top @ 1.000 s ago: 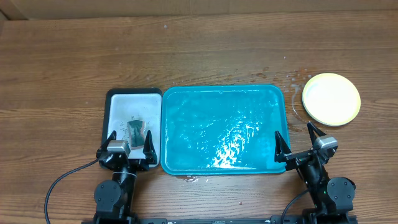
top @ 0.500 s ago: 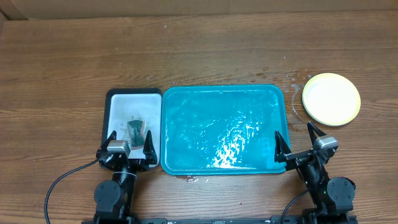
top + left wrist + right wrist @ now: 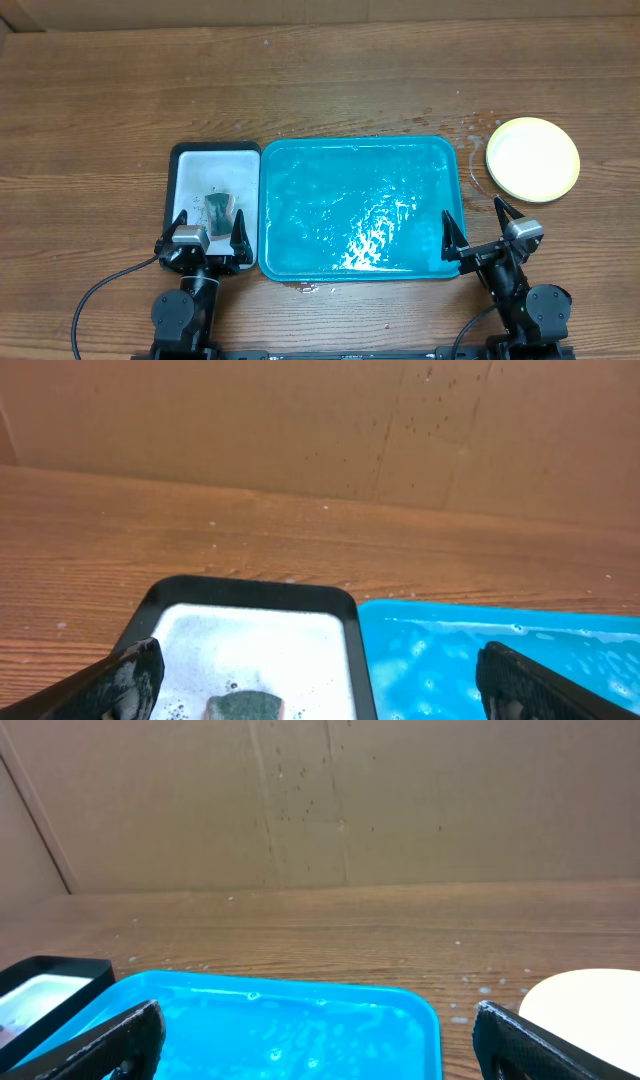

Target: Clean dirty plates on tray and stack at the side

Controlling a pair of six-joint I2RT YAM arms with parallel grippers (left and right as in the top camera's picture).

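A: Fingers?
B: Left fingers point(image 3: 240, 228) are spread wide with nothing between them, high over the near end of the small tray point(image 3: 178, 165). Right fingers point(image 3: 447, 232) are spread too and bare, at the teal tray's near right corner.
A: Task things?
B: The teal tray point(image 3: 360, 205) sits mid-bench. It is a glossy plastic rectangle with rounded corners and a raised rim, and its rippled wet surface glares. One round shallow plate point(image 3: 533, 158) lies on the bench point(image 3: 320, 90) well right of it, apart from the rim. It has a yellow-green rim and a pale, smooth centre. Can't tell if more lie under it.
A: The rest?
B: The small tray is black-rimmed with a white foamy floor, and it touches the teal tray's left edge. A dark grey-green sponge point(image 3: 218, 210), blocky in shape, lies on the foam. The bench is brown wood grain. Droplets point(image 3: 470, 128) speckle it beside the plate. Matte cardboard point(image 3: 300, 420) with dark flecks stands behind.
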